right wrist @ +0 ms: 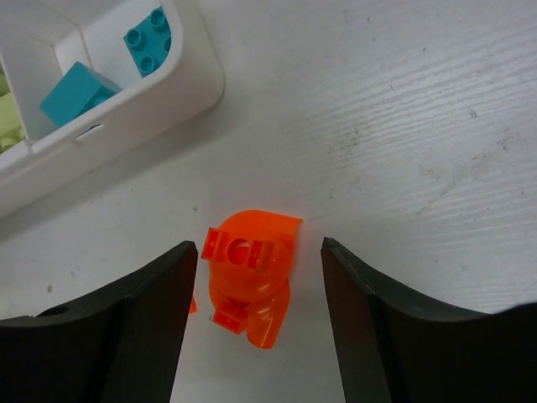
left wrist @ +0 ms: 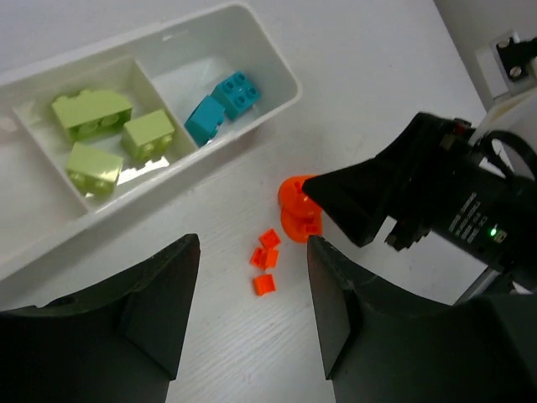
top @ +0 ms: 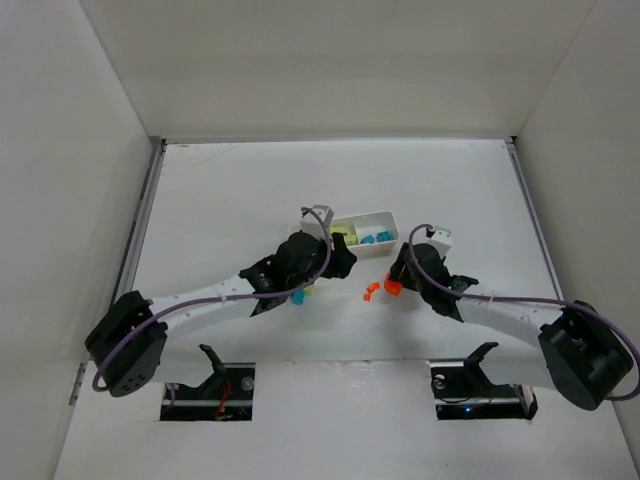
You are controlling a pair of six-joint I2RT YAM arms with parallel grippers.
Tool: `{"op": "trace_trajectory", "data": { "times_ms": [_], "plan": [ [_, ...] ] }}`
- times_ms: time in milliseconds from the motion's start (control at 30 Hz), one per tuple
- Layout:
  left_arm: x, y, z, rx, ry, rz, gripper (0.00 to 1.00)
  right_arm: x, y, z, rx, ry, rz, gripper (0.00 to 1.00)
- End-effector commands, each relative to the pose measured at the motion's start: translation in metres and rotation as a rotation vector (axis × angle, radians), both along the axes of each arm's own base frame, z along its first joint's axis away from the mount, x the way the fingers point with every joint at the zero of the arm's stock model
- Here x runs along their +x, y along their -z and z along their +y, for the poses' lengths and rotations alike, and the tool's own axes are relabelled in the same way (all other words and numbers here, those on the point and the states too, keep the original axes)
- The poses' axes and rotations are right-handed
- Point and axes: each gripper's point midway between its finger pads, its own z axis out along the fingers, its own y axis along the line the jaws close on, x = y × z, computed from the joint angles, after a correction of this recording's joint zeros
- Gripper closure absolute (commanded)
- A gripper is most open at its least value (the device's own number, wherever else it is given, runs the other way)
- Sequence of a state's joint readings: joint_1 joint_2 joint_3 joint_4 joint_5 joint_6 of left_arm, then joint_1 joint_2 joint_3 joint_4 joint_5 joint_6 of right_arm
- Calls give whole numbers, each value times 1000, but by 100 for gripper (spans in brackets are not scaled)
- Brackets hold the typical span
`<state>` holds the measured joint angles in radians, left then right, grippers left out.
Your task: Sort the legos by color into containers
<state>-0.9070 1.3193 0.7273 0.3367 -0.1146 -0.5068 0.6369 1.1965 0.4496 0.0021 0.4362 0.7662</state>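
The white tray (left wrist: 277, 101) holds three pale yellow-green legos (left wrist: 94, 109) in its middle container and two cyan legos (left wrist: 222, 105) in its right one. The leftmost container is mostly cut off. Several small orange legos (left wrist: 265, 260) lie on the table just past my left gripper (left wrist: 252, 242), which is open and holds nothing. A larger orange piece (right wrist: 252, 277) rests on the table between the fingers of my right gripper (right wrist: 258, 246), with a gap on both sides. From above, the left gripper (top: 340, 258) and right gripper (top: 398, 272) sit close together in front of the tray (top: 385, 217).
The right arm's black wrist (left wrist: 419, 193) crowds the space right of the orange pieces in the left wrist view. White walls (top: 70, 150) enclose the table on three sides. Purple cables run along both arms.
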Motion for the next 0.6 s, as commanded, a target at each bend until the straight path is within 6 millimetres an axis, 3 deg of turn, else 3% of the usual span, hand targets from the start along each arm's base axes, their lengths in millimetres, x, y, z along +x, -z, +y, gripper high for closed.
{"op": "trace_trajectory", "data": {
  "times_ms": [0, 267, 433, 567],
  "plan": [
    [2, -22, 16, -80, -38, -69, 48, 15, -19, 12, 20, 10, -44, 32],
    [-4, -10, 33, -75, -48, -67, 48, 16, -8, 14, -20, 18, 24, 32],
    [-1, -23, 46, -113, -69, -102, 47, 11, 3, 11, -41, 30, 77, 34],
    [14, -34, 73, -130, -159, -142, 46, 9, 8, 16, -63, 18, 99, 41]
  ]
}}
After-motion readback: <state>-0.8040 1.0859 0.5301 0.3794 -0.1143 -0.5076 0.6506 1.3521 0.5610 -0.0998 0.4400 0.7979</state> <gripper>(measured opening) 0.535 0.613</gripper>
